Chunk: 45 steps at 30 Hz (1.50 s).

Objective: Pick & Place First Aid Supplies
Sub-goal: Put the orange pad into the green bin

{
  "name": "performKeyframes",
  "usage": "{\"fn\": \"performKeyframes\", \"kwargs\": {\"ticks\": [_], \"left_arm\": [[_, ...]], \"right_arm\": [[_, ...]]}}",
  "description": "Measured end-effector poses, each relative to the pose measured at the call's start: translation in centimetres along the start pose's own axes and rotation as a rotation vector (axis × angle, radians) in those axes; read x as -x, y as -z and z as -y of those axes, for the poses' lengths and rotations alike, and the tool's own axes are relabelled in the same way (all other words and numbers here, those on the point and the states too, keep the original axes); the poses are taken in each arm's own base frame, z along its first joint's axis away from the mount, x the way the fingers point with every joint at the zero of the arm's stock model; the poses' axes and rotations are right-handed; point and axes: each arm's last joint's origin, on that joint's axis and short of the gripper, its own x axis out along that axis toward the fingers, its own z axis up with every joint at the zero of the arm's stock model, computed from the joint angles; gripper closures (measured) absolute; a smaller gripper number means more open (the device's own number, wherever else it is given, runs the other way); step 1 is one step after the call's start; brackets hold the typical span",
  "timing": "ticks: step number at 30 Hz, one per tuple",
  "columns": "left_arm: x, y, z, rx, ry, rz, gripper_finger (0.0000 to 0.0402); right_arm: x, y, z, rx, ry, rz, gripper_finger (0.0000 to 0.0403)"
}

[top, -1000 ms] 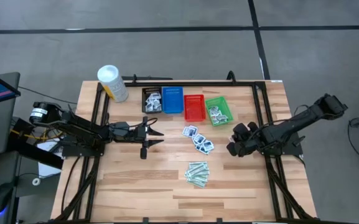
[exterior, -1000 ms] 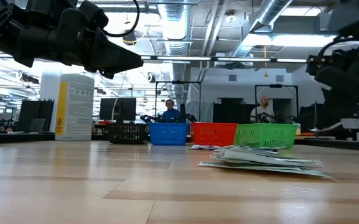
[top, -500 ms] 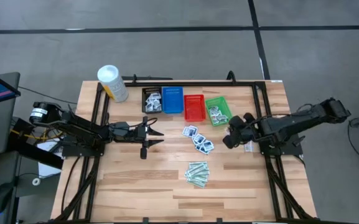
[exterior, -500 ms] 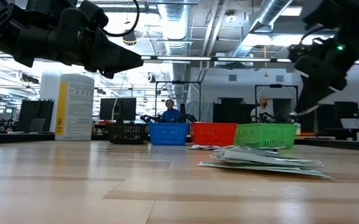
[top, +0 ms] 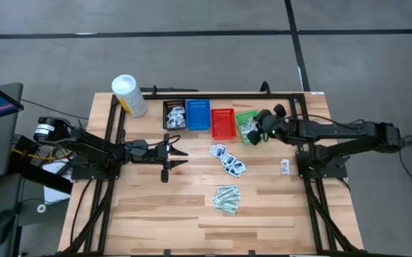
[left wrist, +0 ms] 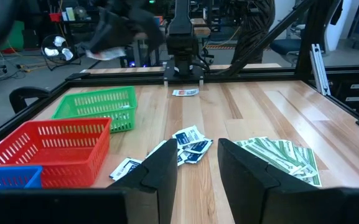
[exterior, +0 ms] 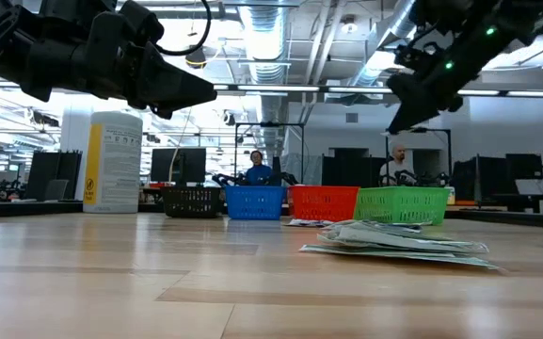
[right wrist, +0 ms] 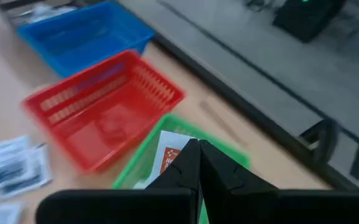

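Hovering over green basket (top: 249,126) | right end effector (right wrist: 198,163) pinching packet (right wrist: 168,158) (red print) between closed fingers

Four baskets (top: 210,118) in row at table's (top: 156,207) far edge; tub (top: 128,94) left of them; packets (top: 227,160) before baskets.

We see a wooden worktop (top: 148,207). On it stand a white tub (top: 128,95) and four baskets in a row: black (top: 173,115), blue (top: 198,114), red (top: 223,123), green (top: 251,127). White packets (top: 227,160), green strips (top: 226,199) and one lone packet (top: 285,167) lie loose.
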Motion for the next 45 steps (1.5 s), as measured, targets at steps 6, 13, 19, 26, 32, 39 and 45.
{"fn": "performKeyframes", "kwargs": {"ticks": [6,13,19,26,32,39,45], "left_arm": [[0.0,0.0,0.0,0.000,0.000,0.000,0.0286],[0.0,0.0,0.0,-0.002,0.000,-0.001,0.0286],[0.0,0.0,0.0,0.002,0.000,-0.001,0.0286],[0.0,0.0,0.0,0.007,0.000,-0.001,0.0286],[0.0,0.0,0.0,0.006,0.000,-0.001,0.0286],[0.0,0.0,0.0,0.004,0.000,0.000,0.0286],[0.0,-0.1,0.0,0.000,-0.001,0.011,0.0286]], "right_arm": [[-1.4,-0.3,2.1,-0.040,0.097,-0.011,0.0403],[-3.4,0.4,2.2,-0.100,0.149,-0.082,0.0403],[-5.8,1.1,0.9,-0.077,0.172,-0.115,0.0395],[-5.7,1.1,0.1,-0.040,0.174,-0.089,0.0334],[-3.2,1.7,-0.2,-0.016,0.138,-0.140,0.0287],[1.5,3.5,-0.5,-0.081,0.036,-0.248,0.0271],[4.6,5.8,-0.7,-0.180,-0.013,-0.410,0.0268]]}}
